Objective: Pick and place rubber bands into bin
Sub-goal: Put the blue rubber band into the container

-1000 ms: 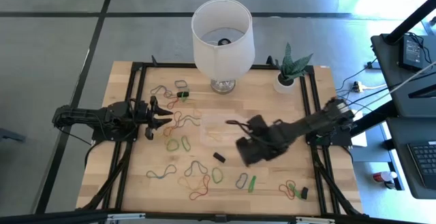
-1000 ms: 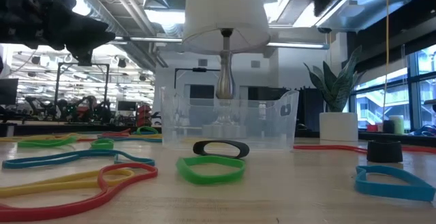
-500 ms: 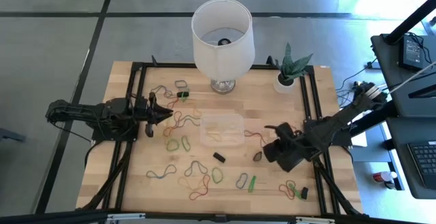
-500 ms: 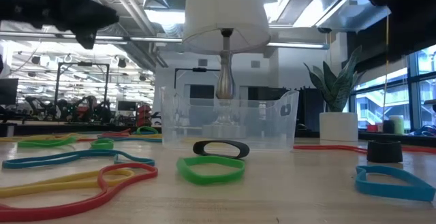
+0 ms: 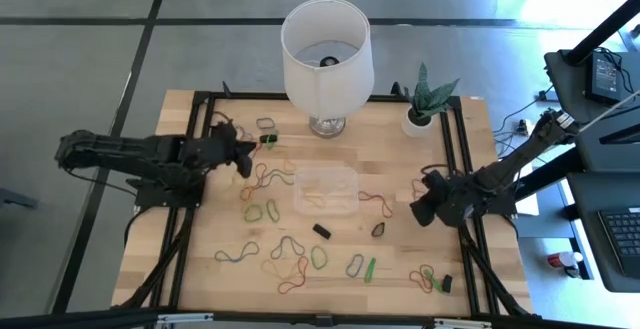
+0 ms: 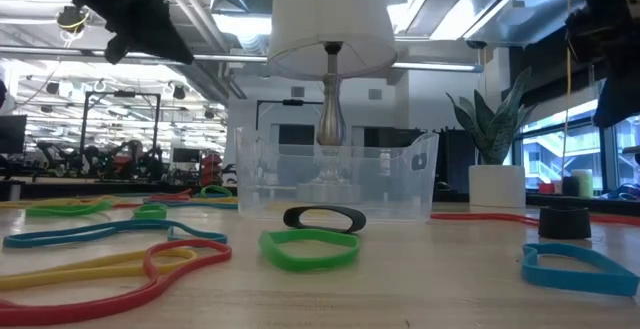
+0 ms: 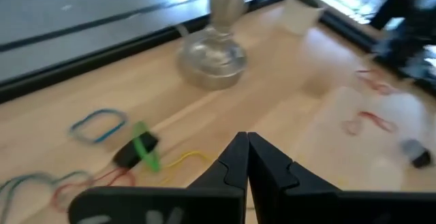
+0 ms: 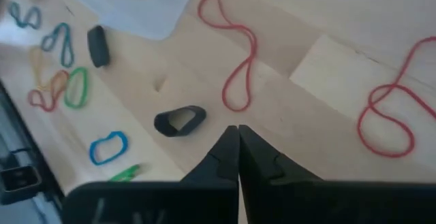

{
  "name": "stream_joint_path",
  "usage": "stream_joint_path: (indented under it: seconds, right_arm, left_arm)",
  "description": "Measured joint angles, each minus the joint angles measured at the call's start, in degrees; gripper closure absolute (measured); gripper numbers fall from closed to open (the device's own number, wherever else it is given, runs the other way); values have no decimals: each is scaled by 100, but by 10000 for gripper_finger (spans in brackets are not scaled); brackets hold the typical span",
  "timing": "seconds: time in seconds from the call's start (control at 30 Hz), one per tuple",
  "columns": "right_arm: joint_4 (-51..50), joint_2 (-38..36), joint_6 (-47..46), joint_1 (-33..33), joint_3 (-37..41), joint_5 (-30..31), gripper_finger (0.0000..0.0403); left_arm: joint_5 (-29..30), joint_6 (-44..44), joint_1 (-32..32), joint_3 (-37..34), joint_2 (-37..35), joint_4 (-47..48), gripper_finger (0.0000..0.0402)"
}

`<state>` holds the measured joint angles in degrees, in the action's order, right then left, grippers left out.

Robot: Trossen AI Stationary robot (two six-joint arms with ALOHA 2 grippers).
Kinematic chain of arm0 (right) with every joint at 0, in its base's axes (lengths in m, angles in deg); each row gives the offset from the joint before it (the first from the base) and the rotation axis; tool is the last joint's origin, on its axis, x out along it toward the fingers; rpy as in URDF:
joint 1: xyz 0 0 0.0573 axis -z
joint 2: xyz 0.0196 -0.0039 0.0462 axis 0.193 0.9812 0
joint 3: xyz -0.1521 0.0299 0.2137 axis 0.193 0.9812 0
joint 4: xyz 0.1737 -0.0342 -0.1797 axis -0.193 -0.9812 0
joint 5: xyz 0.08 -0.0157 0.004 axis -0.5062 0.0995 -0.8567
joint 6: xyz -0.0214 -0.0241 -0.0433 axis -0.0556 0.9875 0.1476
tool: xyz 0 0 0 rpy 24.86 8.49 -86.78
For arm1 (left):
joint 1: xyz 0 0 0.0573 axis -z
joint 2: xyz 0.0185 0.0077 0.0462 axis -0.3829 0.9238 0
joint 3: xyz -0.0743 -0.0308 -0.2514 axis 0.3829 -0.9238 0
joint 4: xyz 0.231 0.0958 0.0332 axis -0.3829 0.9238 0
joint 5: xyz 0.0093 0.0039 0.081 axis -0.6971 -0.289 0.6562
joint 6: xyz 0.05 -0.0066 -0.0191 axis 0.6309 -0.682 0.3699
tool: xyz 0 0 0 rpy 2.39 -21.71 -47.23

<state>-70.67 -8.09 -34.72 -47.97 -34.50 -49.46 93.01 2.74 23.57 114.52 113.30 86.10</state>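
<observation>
The clear bin (image 5: 325,191) stands mid-table on its base, with a few rubber bands showing through its wall (image 7: 368,120). Many rubber bands lie flat on the wood: a red one (image 5: 375,202) right of the bin, a black one (image 8: 179,120), and a green one (image 6: 308,249) near the front. My left gripper (image 5: 244,161) (image 7: 246,142) hovers shut and empty above the bands left of the bin. My right gripper (image 5: 418,212) (image 8: 236,132) hangs shut and empty near the right rail, above the red band (image 8: 235,54).
A lamp with a white shade (image 5: 327,54) stands at the far edge behind the bin, its glass foot (image 7: 212,59) on the wood. A white plant pot (image 5: 420,121) sits far right. A small black block (image 5: 321,231) lies in front of the bin.
My left gripper has shut from partly open, with nothing between its fingers, and has drifted a little toward the far edge. My right gripper, shut throughout, has swung from in front of the bin toward the table's right edge. The bands and the bin lie as before.
</observation>
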Motion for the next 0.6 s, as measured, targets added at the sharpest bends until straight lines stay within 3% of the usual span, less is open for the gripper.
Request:
stream_joint_path:
  seconds: [0.27,0.6]
  right_arm:
    - [881,-427,-13,-2,560,44,403]
    - [1466,-347,-129,208,622,457,403]
  left_arm:
    - [-318,-287,-1167,269,397,275,399]
    - [-2937,1216,-3916,537,1524,263,398]
